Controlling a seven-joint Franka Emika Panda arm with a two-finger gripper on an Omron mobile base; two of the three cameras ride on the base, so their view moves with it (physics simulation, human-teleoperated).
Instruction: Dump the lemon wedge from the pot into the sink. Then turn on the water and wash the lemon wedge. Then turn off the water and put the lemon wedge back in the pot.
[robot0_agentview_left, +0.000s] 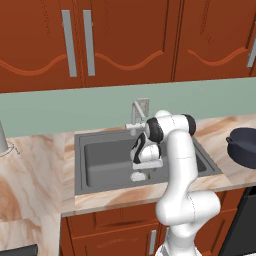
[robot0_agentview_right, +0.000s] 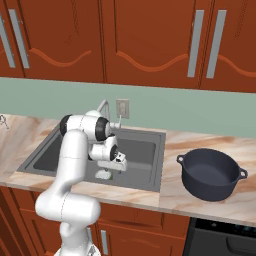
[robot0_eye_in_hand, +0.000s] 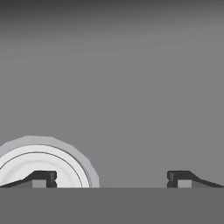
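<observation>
The claw (robot0_eye_in_hand: 112, 179) is down inside the sink (robot0_agentview_left: 95, 155), spread wide with nothing between its tips and nothing held. In the hand view one dark fingertip (robot0_eye_in_hand: 41, 178) sits over the round silver-white drain (robot0_eye_in_hand: 43, 162) and the other is well off to the side above bare grey sink floor. I can't tell whether the tips actually touch the bottom or just hang over it.

From the base cameras the white arm (robot0_agentview_left: 180, 165) folds over the front edge of the marble tabletop (robot0_agentview_left: 35, 165) and dips into the basin, with the hand low near the drain (robot0_agentview_right: 103, 175). There's a tiny yellowish-green speck right next to the drain, just under the hand, that looks like the lemon wedge (robot0_agentview_left: 150, 175), so it's lying in the sink, close to the claw but not gripped. It's really small, so I'm not sure of its exact position.

The pot (robot0_agentview_right: 211, 173) stands upright on the tabletop to the right of the sink, well apart from the arm, and its dark inside looks bare.

Further back, the small silver faucet (robot0_agentview_left: 136, 112) stands at the sink's rear edge, then the pale green backsplash (robot0_agentview_left: 60, 107) and red-brown upper cabinets (robot0_agentview_left: 125, 40).
</observation>
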